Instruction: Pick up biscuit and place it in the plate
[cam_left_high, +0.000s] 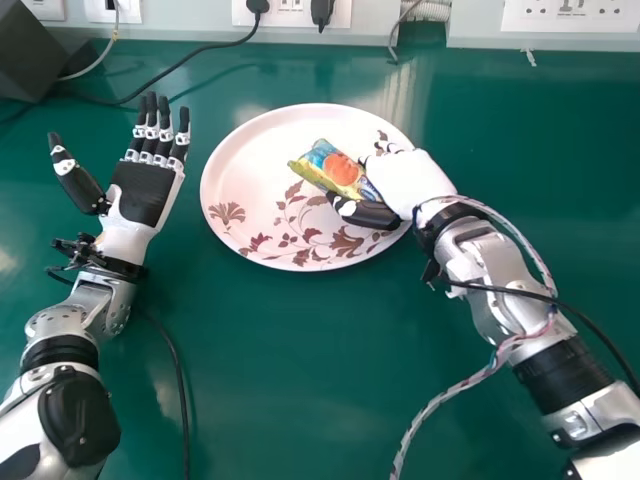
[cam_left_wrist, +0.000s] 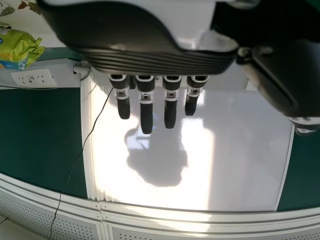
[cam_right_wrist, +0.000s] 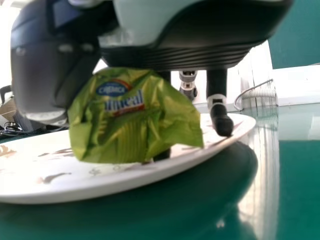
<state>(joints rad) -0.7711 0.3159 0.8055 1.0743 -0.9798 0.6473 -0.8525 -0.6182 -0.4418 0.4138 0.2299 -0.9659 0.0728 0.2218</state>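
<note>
My right hand (cam_left_high: 408, 182) is over the right part of the white floral plate (cam_left_high: 285, 215), its thumb and fingers closed round the biscuit packet (cam_left_high: 338, 170). The packet's blue, yellow and orange side faces up above the plate. In the right wrist view the packet (cam_right_wrist: 131, 117) shows its green side, held between the thumb and fingers of my right hand (cam_right_wrist: 175, 50), with the plate (cam_right_wrist: 125, 177) under it. My left hand (cam_left_high: 145, 190) is held up above the table left of the plate with straight fingers; the left wrist view shows this hand (cam_left_wrist: 145, 55) too.
Behind the plate, wall sockets (cam_left_high: 290, 14) with black plugs line the far edge of the green table (cam_left_high: 270, 370). A dark box (cam_left_high: 35, 55) stands at the far left corner. Cables run across the table by the left arm and hang along the right arm.
</note>
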